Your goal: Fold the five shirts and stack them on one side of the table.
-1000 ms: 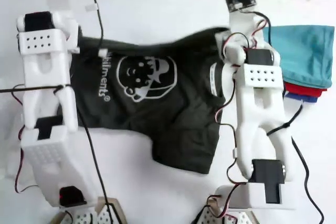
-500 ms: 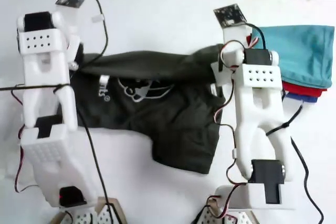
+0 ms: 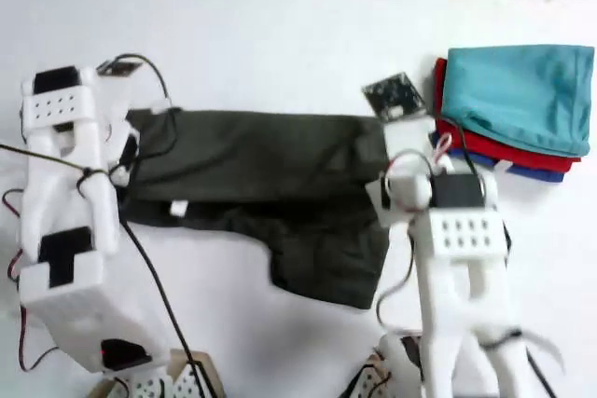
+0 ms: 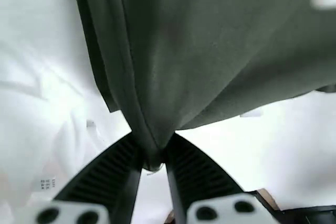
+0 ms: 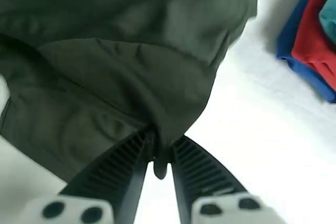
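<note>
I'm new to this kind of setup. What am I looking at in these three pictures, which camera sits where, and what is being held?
Two small white robot arms stand side by side at a white table. The high view comes from a fixed camera looking down and shows the left arm and the right arm. The other two pictures come from cameras on each arm's wrist, looking along its gripper. A dark shirt lies between the arms, partly folded over. The left gripper is shut on one edge of it, and the right gripper on the opposite edge. Beside the right arm lies a stack of folded shirts: a teal shirt on top, a red shirt under it, and a blue shirt lowest.
</note>
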